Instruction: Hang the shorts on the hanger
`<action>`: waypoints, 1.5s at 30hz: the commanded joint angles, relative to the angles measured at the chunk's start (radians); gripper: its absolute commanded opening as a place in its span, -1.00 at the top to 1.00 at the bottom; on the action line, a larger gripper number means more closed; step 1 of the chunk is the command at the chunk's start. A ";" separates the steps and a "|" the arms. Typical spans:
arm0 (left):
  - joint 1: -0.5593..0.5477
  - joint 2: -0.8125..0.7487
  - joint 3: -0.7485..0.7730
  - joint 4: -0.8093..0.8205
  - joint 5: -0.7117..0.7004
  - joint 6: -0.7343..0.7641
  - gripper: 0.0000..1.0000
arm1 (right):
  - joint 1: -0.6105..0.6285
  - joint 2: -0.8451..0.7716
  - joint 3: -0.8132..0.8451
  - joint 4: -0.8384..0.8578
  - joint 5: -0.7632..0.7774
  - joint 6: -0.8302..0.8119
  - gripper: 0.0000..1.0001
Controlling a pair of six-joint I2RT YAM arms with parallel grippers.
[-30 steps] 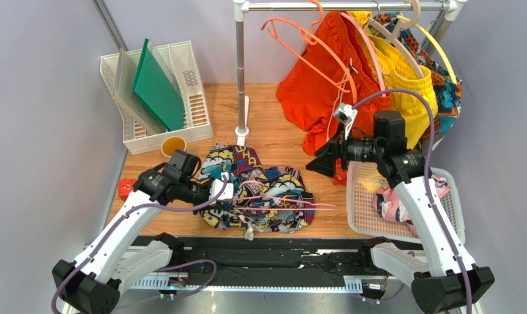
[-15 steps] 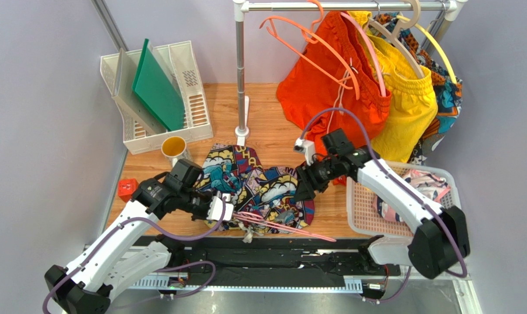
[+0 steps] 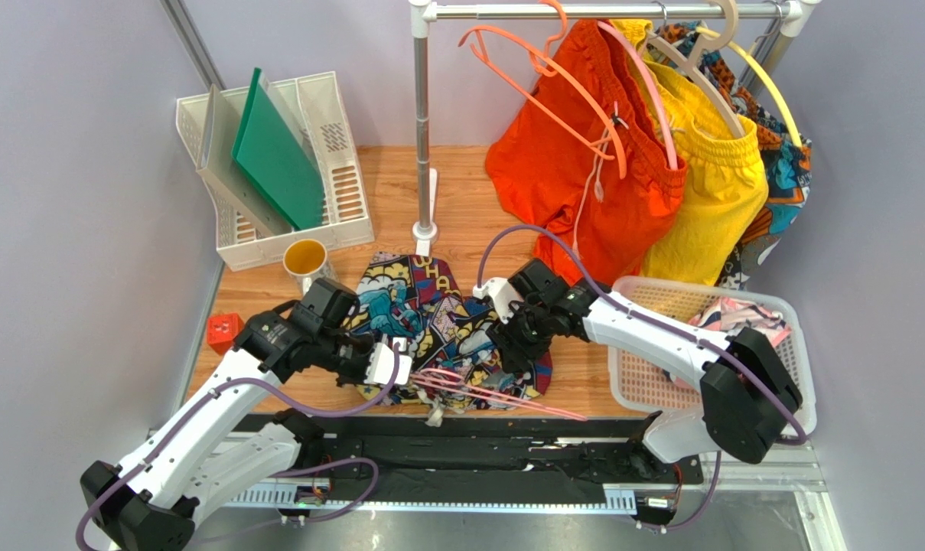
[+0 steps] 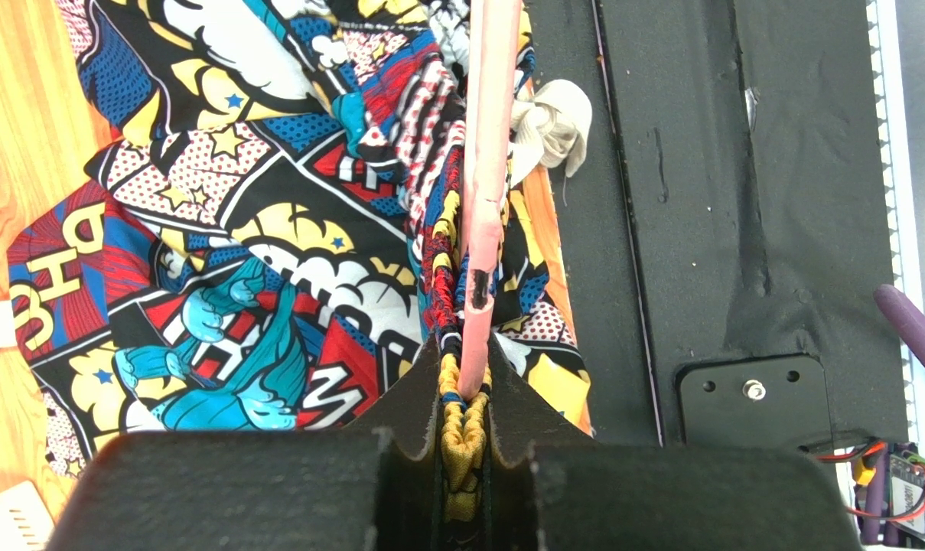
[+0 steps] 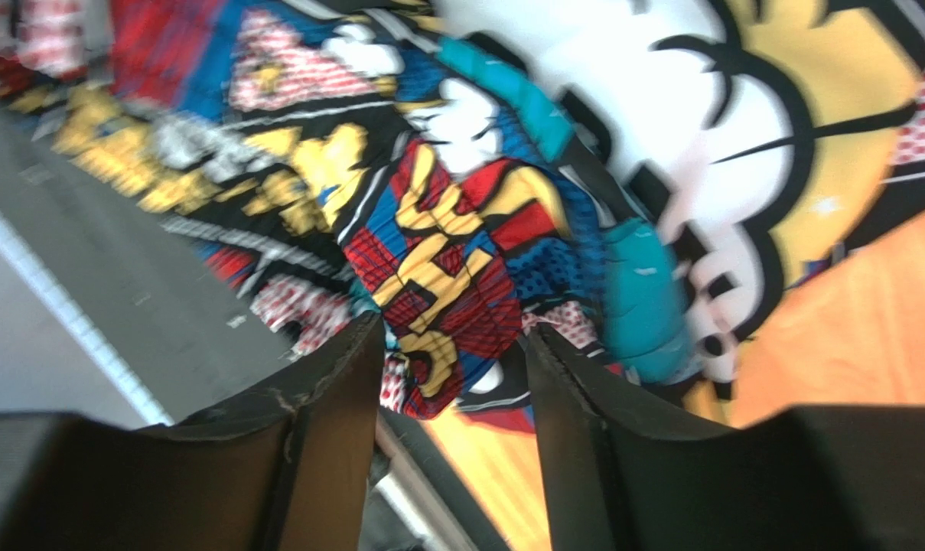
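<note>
Wooden table [image 3: 467, 195], with one black mat [image 3: 490, 442] along the near edge. One metal clothes rail [image 3: 605, 10] across the back. It carries one pair of plain orange shorts [image 3: 559, 172], one pair of plain yellow shorts [image 3: 714, 172] and one bare orange hanger [image 3: 524, 63]. More patterned cloth hangs at far right, too crowded to count.

One white desk tray [image 3: 340, 172] at back left holds one green board [image 3: 274, 149] on edge. One white mesh basket [image 3: 633, 385] at right has cloth inside.

The shorts [image 3: 455, 327] lie crumpled on the table at centre front, between the two arms. Comic-panel print in blue, yellow, red and white with yellow and white lettering. The white drawstring [image 4: 553, 121] is knotted at the near edge, over the mat.

The hanger [image 3: 490, 390] is one thin pale pink wire. It lies low across the near part of the shorts, running rightward from the left arm.

Left gripper [image 4: 464, 390]: jaws pressed together, pinching the hanger bar along with a gathered yellow fabric edge.

Right gripper [image 5: 450, 356]: jaws spread, poised over the right side of the shorts with print showing in the gap. Contact cannot be told; the wrist view is blurred.

One cup [image 3: 305, 257] in front of the tray. One small red object [image 3: 222, 332] at the left table edge.
</note>
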 commanded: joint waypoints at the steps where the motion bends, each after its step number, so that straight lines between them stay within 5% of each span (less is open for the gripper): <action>1: -0.005 -0.004 0.016 0.026 0.031 -0.007 1.00 | 0.019 0.031 -0.009 0.112 0.126 0.029 0.10; 6: -0.005 -0.016 0.023 0.020 0.017 -0.049 1.00 | 0.012 0.025 -0.020 0.099 0.177 0.013 0.32; 12: -0.004 -0.070 -0.022 0.043 0.008 -0.121 1.00 | -0.034 -0.027 -0.040 0.049 0.123 -0.029 0.27; 15: -0.004 -0.073 -0.019 0.062 -0.017 -0.167 1.00 | -0.036 -0.013 -0.031 0.032 0.129 -0.029 1.00; 30: 0.193 -0.073 0.052 -0.064 -0.135 -0.204 1.00 | -0.385 -0.229 0.054 -0.241 0.175 -0.196 1.00; 37: 0.266 -0.007 0.090 -0.030 -0.147 -0.268 1.00 | -0.446 -0.231 0.087 -0.270 0.163 -0.254 1.00; 45: 0.269 0.051 0.087 -0.147 -0.202 -0.089 1.00 | -0.458 -0.226 0.196 -0.361 0.132 -0.299 1.00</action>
